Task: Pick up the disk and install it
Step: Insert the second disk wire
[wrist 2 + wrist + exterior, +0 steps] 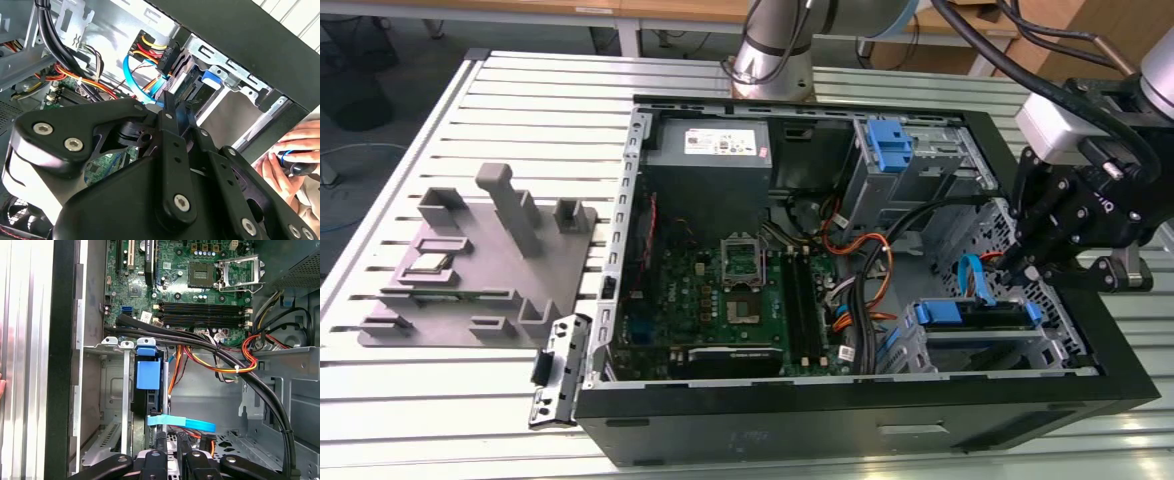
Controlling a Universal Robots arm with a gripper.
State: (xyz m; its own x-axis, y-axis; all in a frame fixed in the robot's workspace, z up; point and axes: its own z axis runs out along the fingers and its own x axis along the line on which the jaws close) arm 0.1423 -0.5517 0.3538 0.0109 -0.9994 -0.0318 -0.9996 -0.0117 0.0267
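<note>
Exterior view shows my gripper low over the drive cage at the view's right of the open computer case. The disk sits in that cage, just beneath and beside the gripper, blue rails showing, its long axis running across the cage. I see the fingers drawn close together with nothing between them. Cables crowd the bay. The case rests on a slatted counter.

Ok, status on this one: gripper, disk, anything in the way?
Gripper over the drive cage. Disk standing in its bay, blue rail up. Blue data cable and wire bundle crowd the bay.
</note>
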